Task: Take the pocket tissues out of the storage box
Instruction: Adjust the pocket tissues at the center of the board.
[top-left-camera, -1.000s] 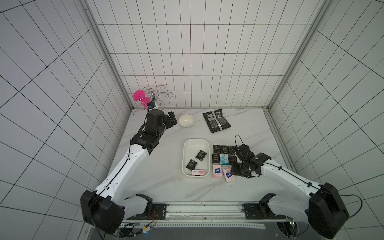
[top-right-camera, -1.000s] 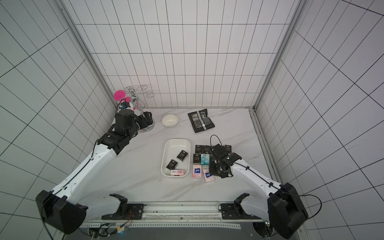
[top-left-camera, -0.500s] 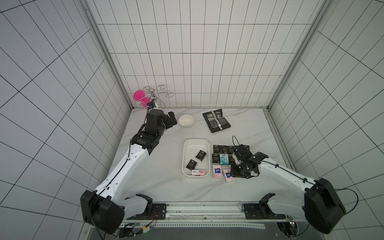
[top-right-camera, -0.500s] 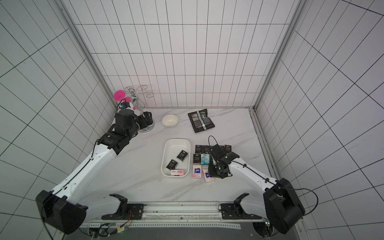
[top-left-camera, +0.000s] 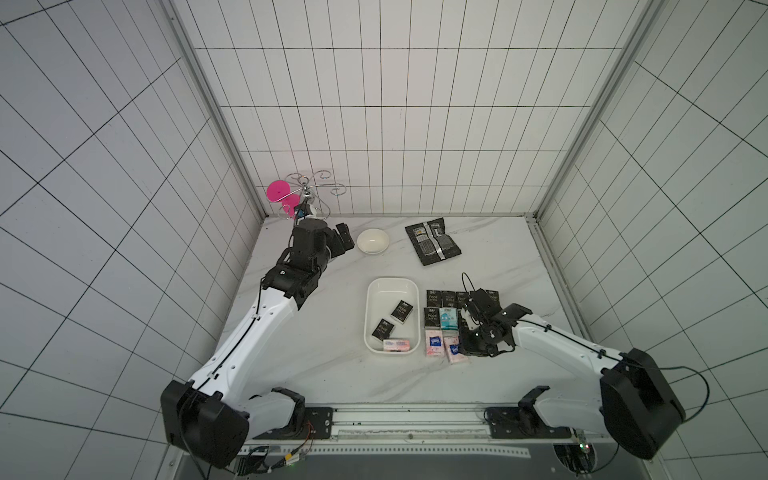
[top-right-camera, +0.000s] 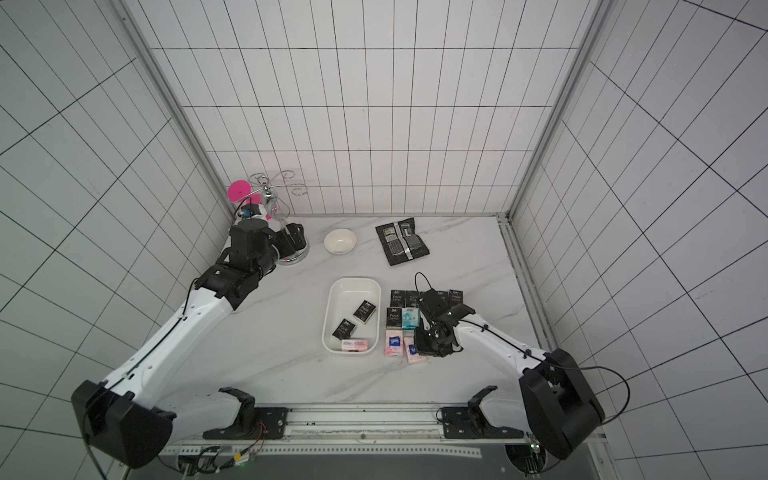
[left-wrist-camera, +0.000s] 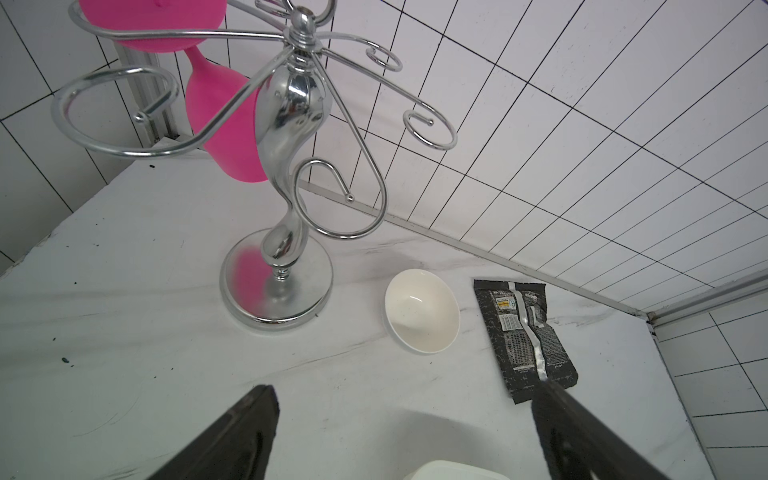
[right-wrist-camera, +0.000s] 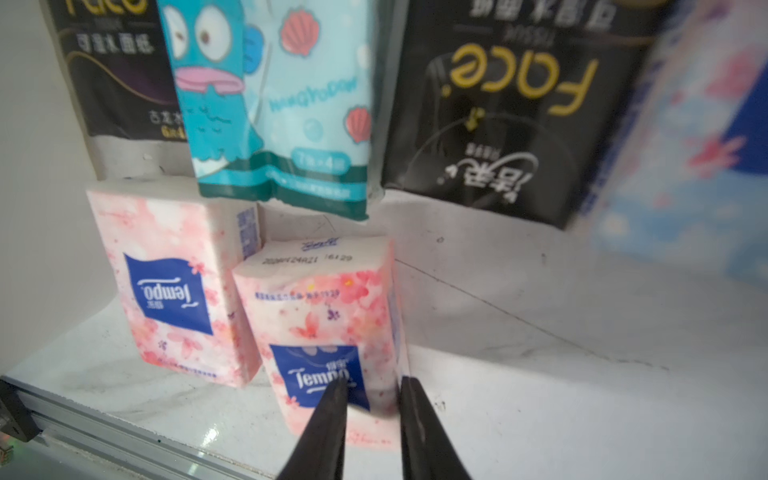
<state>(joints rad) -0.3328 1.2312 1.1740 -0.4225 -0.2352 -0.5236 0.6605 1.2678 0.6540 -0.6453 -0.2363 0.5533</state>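
Right gripper (right-wrist-camera: 372, 381) narrowed — perhaps pinching pink packet (right-wrist-camera: 320, 307).

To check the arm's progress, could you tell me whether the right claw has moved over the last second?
Yes. Judged in a top view, the right claw has shifted slightly toward the storage box, which has stayed put.
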